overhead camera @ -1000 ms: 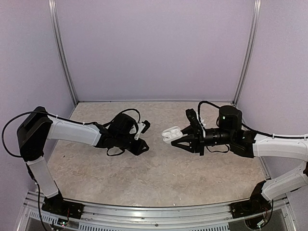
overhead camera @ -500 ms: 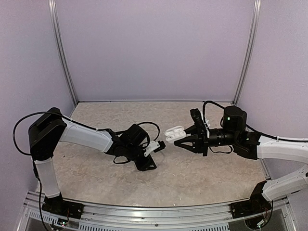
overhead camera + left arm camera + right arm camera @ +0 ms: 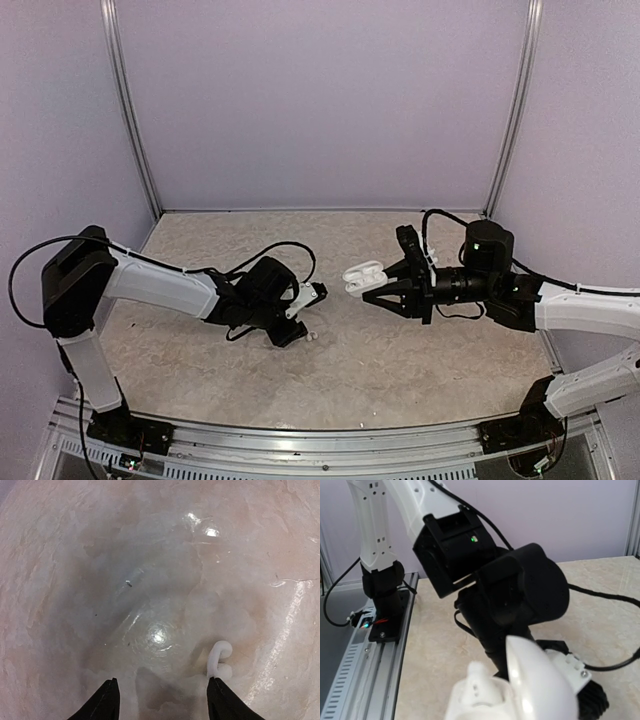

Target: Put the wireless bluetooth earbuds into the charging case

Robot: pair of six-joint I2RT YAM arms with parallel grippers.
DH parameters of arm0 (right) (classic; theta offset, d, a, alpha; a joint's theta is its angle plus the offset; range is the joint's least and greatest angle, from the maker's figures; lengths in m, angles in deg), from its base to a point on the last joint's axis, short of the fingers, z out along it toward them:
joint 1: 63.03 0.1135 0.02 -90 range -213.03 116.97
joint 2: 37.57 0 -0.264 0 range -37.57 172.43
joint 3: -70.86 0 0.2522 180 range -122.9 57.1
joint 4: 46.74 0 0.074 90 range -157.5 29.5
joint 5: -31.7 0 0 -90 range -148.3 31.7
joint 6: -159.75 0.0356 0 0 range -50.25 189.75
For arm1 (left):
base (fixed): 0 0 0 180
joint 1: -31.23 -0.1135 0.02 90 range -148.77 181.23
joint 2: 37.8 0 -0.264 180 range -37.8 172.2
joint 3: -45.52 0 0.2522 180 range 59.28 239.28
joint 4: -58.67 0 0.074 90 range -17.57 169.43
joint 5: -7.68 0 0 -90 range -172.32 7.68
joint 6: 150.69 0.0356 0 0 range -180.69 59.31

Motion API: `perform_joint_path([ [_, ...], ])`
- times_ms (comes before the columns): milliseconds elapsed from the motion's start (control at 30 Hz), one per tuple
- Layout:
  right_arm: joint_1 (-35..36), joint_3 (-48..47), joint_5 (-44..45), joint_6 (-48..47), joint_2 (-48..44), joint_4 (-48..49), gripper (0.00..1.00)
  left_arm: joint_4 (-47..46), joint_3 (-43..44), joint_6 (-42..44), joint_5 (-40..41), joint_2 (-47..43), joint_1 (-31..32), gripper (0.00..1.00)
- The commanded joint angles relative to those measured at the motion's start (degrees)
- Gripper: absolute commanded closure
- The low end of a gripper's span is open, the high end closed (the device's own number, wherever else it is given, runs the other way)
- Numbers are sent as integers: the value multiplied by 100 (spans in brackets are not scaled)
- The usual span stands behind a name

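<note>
My right gripper (image 3: 385, 288) is shut on the white charging case (image 3: 362, 274), held above the table with its lid open. The right wrist view shows the case (image 3: 520, 690) close up; a pale stub (image 3: 476, 672) stands in its base. My left gripper (image 3: 308, 300) hangs low over the table, open, with nothing between its fingers. One white earbud (image 3: 220, 660) lies on the table just beyond the right fingertip (image 3: 220, 700). In the top view the earbud (image 3: 311, 335) is a small white speck below the left gripper.
The beige marbled table (image 3: 330, 370) is walled by pale panels behind and at both sides. A metal rail (image 3: 320, 440) runs along the near edge. The left arm's black wrist (image 3: 510, 595) fills the middle of the right wrist view, near the case.
The left gripper's jaws have spread open and an earbud now lies on the table by them. The left arm swung toward the middle, then drew back slightly. The right arm shifted a little right.
</note>
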Motion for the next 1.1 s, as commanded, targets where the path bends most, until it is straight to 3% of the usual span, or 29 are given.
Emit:
perform_joint_path([
  [0,-46,45,24,-31,-81,-33,100,-297,-185,-86,640,-187,-44,41],
  [233,-61,82,66,-32,-120,-42,100,-807,-504,-675,-317,-895,-108,46],
  [433,-81,77,36,-31,-94,16,100,-668,-176,-1314,-1575,-700,-703,61],
  [1067,-113,65,51,-37,-83,-36,100,-117,565,-1217,-1680,577,-746,68],
])
